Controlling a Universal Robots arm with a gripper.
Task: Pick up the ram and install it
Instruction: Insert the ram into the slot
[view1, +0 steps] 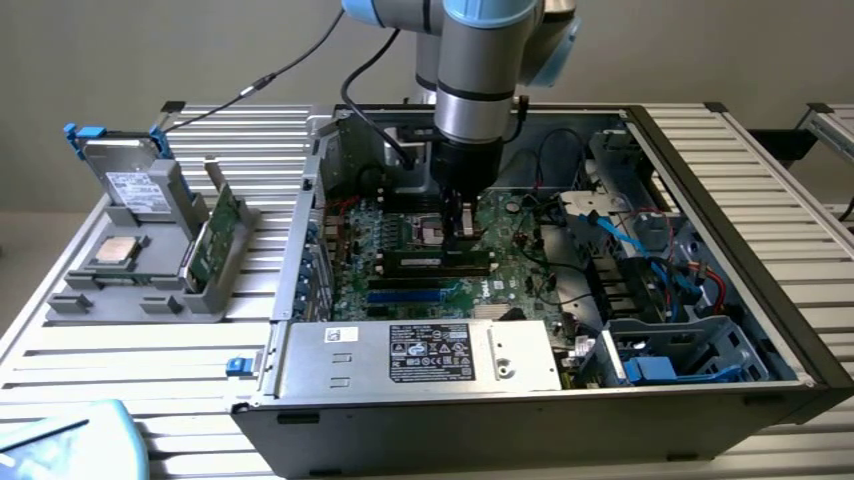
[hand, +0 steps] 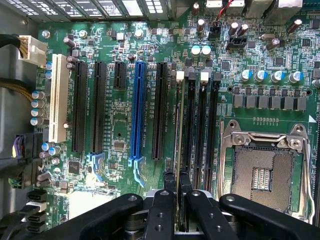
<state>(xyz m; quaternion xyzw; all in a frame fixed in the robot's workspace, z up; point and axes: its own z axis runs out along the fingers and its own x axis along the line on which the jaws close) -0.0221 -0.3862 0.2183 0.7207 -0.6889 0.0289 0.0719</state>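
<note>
The ram (view1: 427, 263) is a long dark stick with a pale label. It stands on edge over the motherboard's memory slots (hand: 202, 130), inside the open computer case. In the wrist view the ram (hand: 179, 125) is seen edge-on as a thin line along the outermost memory slot, beside the long black expansion slots. My gripper (view1: 462, 232) reaches straight down into the case from above. The gripper (hand: 177, 182) is shut on the ram's upper edge, one black finger on each side. I cannot tell how deep the ram sits in the slot.
An open processor socket (hand: 262, 172) lies next to the memory slots. A silver power supply (view1: 427, 355) fills the case's near side, with cables (view1: 641, 250) on the exterior view's right. Outside the case, a grey holder (view1: 134, 290) carries a green card (view1: 214, 235), a processor chip (view1: 114, 250) and a drive (view1: 134, 185).
</note>
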